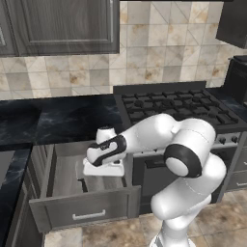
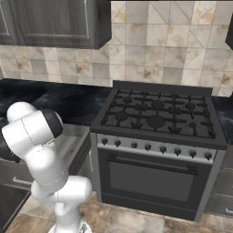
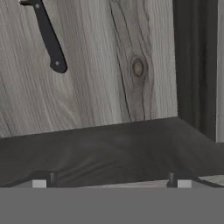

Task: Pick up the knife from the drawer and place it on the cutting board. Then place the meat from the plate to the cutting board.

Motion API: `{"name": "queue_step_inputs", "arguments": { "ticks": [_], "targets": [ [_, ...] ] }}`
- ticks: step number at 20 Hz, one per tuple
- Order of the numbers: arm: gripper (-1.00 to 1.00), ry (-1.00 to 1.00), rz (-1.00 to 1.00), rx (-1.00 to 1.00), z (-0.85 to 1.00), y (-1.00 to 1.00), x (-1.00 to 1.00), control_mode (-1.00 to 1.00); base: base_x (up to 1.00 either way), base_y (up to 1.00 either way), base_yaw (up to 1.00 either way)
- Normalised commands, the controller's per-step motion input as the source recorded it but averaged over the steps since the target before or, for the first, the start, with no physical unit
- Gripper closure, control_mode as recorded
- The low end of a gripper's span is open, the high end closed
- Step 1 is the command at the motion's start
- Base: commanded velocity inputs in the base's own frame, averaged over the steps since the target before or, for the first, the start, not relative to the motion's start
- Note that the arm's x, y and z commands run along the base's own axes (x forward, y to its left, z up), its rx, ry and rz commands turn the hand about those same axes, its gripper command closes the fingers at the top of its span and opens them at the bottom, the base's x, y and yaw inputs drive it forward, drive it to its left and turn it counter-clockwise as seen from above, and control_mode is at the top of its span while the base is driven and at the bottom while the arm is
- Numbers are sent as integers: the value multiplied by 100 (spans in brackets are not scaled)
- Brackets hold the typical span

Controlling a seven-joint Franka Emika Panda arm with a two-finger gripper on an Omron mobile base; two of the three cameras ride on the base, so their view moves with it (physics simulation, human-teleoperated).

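Observation:
The drawer [image 1: 87,211] stands pulled open below the black counter, its pale wood floor [image 3: 100,65] under the hand camera. On that floor lies the knife [image 3: 48,37]: its black handle shows at the upper left of the hand view, while the blade runs off the top edge. My gripper [image 3: 111,181] hangs over the drawer's inside [image 1: 102,172], open, its fingertips [image 3: 43,180] wide apart with nothing between them. The knife is ahead and to the left of the fingers, apart from them. The cutting board, the plate and the meat are out of view.
A dark drawer wall [image 3: 194,70] rises at the right of the hand view. A black gas stove [image 1: 178,108] [image 2: 157,113] with an oven door stands right of the drawer. Black marble counter [image 1: 58,120] runs behind it, with dark upper cabinets [image 1: 62,24] above.

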Motion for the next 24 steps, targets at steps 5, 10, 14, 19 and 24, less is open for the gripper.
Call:
{"name": "queue_step_inputs", "arguments": {
  "ticks": [5, 10, 14, 19, 24],
  "targets": [
    [-100, 0, -1, -9, -4, 40, 31, -100, 0, 0, 0],
    [-100, 0, 0, -8, -19, 27, 42, -100, 0, 0, 0],
    [-100, 0, 0, -4, -10, 19, 44, -100, 0, 0, 0],
    [-100, 0, 0, -4, -19, 10, 27, -100, 0, 0, 0],
    [-100, 0, 0, -2, -26, 1, 11, -100, 0, 0, 0]
  ]
}}
